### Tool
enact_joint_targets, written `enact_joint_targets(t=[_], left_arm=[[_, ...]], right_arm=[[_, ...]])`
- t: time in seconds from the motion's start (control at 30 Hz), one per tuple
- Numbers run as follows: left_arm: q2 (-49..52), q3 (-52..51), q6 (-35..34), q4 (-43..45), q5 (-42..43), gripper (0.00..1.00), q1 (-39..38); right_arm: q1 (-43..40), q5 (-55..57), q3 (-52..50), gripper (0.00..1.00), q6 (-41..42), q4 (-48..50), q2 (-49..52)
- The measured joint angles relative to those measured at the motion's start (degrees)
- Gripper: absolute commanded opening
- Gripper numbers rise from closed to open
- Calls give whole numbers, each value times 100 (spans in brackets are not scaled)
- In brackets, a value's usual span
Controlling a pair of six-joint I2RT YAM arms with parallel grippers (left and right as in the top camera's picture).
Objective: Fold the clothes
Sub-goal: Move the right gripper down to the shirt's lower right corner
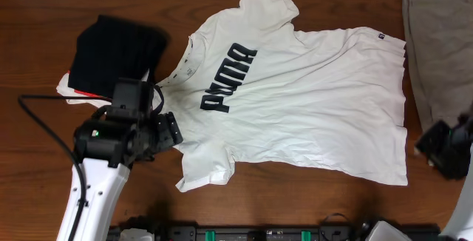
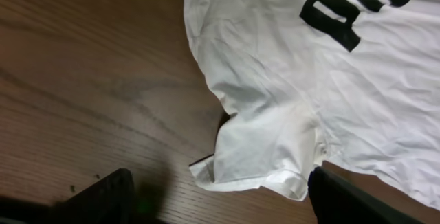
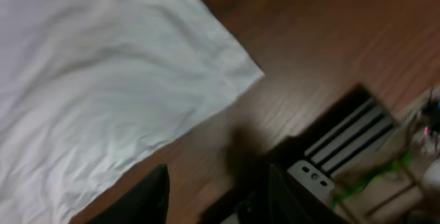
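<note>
The clothes, a white T-shirt [image 1: 310, 100] with black block lettering, lie spread flat across the table, neck to the left and hem to the right. My left gripper [image 1: 171, 130] hovers by the shirt's near sleeve. In the left wrist view that crumpled sleeve [image 2: 265, 152] lies just ahead of the open left gripper [image 2: 220, 177], and nothing is held. My right gripper [image 1: 437, 148] is at the table's right edge, off the hem. In the blurred right wrist view the right gripper [image 3: 218, 172] is open over bare wood, short of the hem corner [image 3: 234, 73].
A black folded garment [image 1: 118, 45] with a red edge lies at the back left on something white. A flat olive-grey cloth [image 1: 443, 49] lies at the back right. Cables and equipment [image 1: 281, 233] line the front edge, including a grey box [image 3: 320, 176].
</note>
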Motion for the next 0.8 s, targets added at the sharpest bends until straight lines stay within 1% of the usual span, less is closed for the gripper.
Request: enact_joint_targets(t=[0.07, 0.13, 0.23, 0.4, 0.47, 0.67, 0.8], left_arm=[[118, -2, -2, 0, 2, 84, 0], [214, -2, -2, 2, 2, 84, 0], [350, -2, -2, 9, 0, 84, 0], [481, -2, -2, 15, 2, 84, 0], [496, -4, -2, 15, 2, 84, 0], [498, -4, -2, 15, 2, 84, 0], [498, -9, -2, 17, 4, 84, 0]], right_arm=[[-343, -149, -415, 49, -44, 254, 20], [-568, -317, -581, 49, -85, 358, 70], [-800, -509, -785, 46, 4, 809, 85], [-866, -527, -1281, 42, 308, 1491, 87], [-866, -487, -1624, 42, 400, 1897, 94], [-866, -417, -2293, 43, 457, 2487, 109], [-866, -380, -2817, 43, 450, 3075, 125]])
